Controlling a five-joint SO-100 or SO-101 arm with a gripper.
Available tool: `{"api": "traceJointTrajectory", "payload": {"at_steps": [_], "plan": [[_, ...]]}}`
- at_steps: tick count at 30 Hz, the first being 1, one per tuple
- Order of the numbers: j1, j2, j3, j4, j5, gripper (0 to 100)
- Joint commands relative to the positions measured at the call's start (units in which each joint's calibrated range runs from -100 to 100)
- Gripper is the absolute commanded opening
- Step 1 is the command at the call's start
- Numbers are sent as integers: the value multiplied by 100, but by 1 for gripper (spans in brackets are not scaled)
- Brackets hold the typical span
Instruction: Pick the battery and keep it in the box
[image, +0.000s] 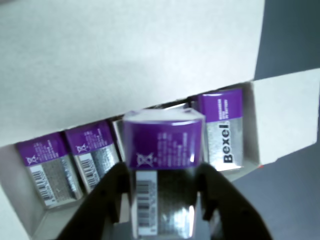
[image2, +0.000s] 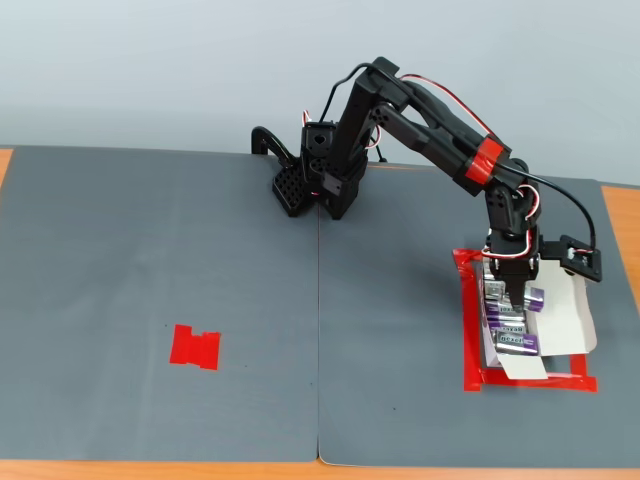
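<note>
Careful: black two-finger gripper (image: 162, 200) clamps purple-and-silver battery block (image: 162, 150) over crowded white cardboard box (image: 125, 55); may snag neighbouring batteries (image: 222, 125).

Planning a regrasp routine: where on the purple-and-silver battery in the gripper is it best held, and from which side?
Grip the battery across its two narrow sides at the silver lower body, coming from above, as the gripper does now. Its flat parallel sides suit the fingers, and neighbours in the box block side approaches.

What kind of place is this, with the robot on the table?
Probably a robot practice desk: a small arm on grey mats, red tape marks, and a box of batteries.
</note>
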Motion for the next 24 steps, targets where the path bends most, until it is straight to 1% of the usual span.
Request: {"api": "traceJointTrajectory", "payload": {"at_steps": [1,14,16,21,24], "plan": [[-45,-90,-328,-82,-5,5],[-30,-82,-292,-30,-5,5],[-30,-82,-292,-30,-5,8],[-30,-82,-292,-13,-5,21],[-22,-82,-292,-4,10,22]]}}
